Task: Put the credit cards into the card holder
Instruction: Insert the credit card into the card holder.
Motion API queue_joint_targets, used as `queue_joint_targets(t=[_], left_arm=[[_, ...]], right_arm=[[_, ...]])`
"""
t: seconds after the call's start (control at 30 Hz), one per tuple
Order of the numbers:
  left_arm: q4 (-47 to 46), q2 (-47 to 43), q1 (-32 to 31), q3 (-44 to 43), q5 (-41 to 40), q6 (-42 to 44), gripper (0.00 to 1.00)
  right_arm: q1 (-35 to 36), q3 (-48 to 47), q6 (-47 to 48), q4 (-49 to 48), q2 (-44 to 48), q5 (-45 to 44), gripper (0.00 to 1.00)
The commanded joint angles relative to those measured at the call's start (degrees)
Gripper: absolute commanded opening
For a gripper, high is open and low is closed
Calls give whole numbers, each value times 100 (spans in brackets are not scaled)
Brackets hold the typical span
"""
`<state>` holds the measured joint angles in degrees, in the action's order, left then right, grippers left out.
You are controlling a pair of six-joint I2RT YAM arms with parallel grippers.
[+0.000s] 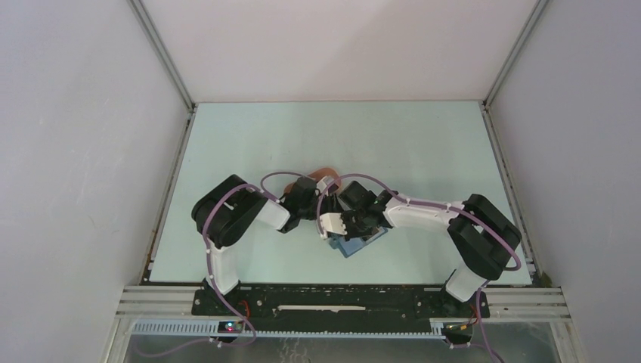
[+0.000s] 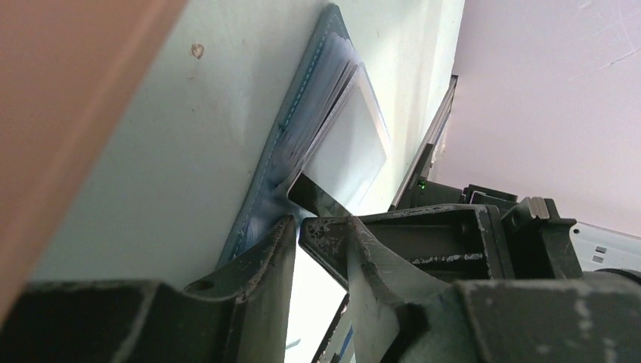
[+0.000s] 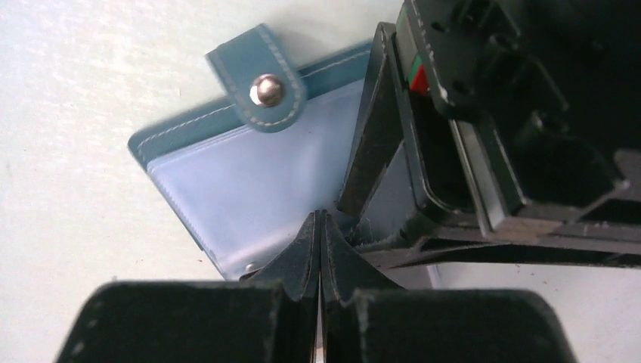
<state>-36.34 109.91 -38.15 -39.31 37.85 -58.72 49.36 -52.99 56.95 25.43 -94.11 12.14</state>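
The blue card holder (image 1: pixel 352 246) lies open on the table between the two arms. It also shows in the left wrist view (image 2: pixel 302 113) and in the right wrist view (image 3: pixel 227 174), with its snap tab (image 3: pixel 261 87) and clear inner sleeves (image 2: pixel 351 147). My left gripper (image 2: pixel 300 225) is partly open at a black credit card (image 2: pixel 316 198). The card's corner sits at the mouth of a sleeve. My right gripper (image 3: pixel 319 223) is shut, with its tips pressed on the holder's lower sleeve edge. The tan-orange card is not visible.
A pink-orange tray (image 1: pixel 326 169) lies just behind the grippers, mostly hidden by them. It fills the left of the left wrist view (image 2: pixel 68 113) as a blur. Grey walls enclose the table (image 1: pixel 423 144) on three sides.
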Motion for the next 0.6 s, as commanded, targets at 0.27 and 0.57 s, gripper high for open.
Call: queue_joint_targets(t=[0.27,0.57], left_arm=[[241,126,80,129,-162,115,38],[267,-296,122,222,-274,132,41]], right_arm=[[-399,-106,150,289,293,-213,2],[-544,-107,124,241,448,-359,3]])
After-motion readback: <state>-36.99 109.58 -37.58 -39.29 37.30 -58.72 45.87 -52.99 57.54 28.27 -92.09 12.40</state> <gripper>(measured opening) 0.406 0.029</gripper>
